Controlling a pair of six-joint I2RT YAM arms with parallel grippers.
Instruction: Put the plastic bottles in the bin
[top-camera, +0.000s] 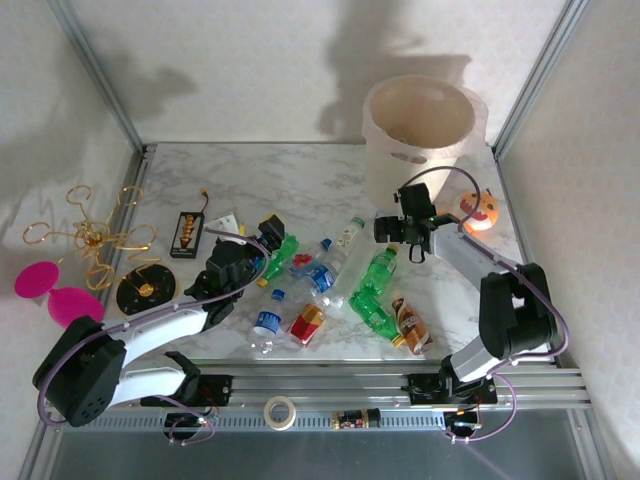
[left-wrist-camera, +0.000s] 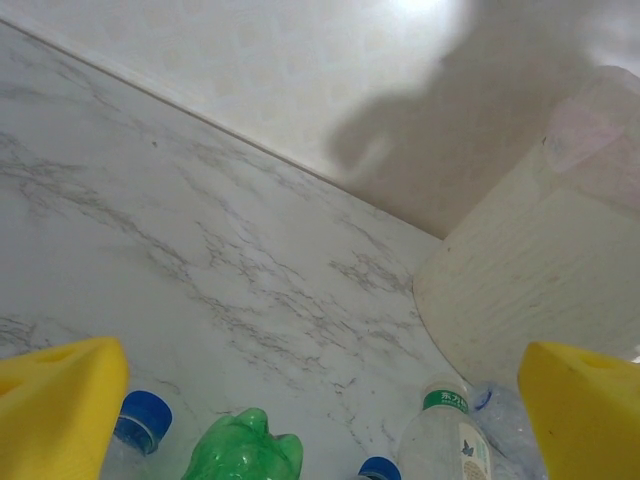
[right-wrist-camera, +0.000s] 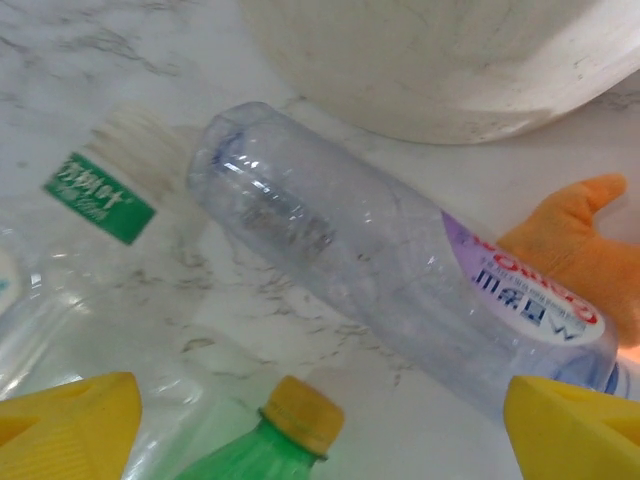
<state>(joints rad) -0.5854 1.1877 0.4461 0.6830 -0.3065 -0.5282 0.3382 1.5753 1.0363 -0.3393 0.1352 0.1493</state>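
Observation:
Several plastic bottles (top-camera: 345, 285) lie scattered mid-table, clear and green, some with red or brown labels. The cream-white bin (top-camera: 420, 130) stands at the back right. My left gripper (top-camera: 265, 253) is open over a green bottle (left-wrist-camera: 245, 452), whose base shows low between the yellow fingers (left-wrist-camera: 60, 410). My right gripper (right-wrist-camera: 320, 430) is open near the bin's foot (right-wrist-camera: 450, 60). Ahead of it a clear bottle with a purple label (right-wrist-camera: 400, 270) lies on the marble. A yellow-capped green bottle (right-wrist-camera: 295, 415) sits between its fingertips, untouched.
An orange toy (top-camera: 480, 210) rests right of the bin, against the clear bottle's label end (right-wrist-camera: 575, 240). Gold wire ornaments, pink discs (top-camera: 50, 285) and a black tray (top-camera: 188, 233) occupy the left. A tape roll (top-camera: 281, 411) lies on the front rail.

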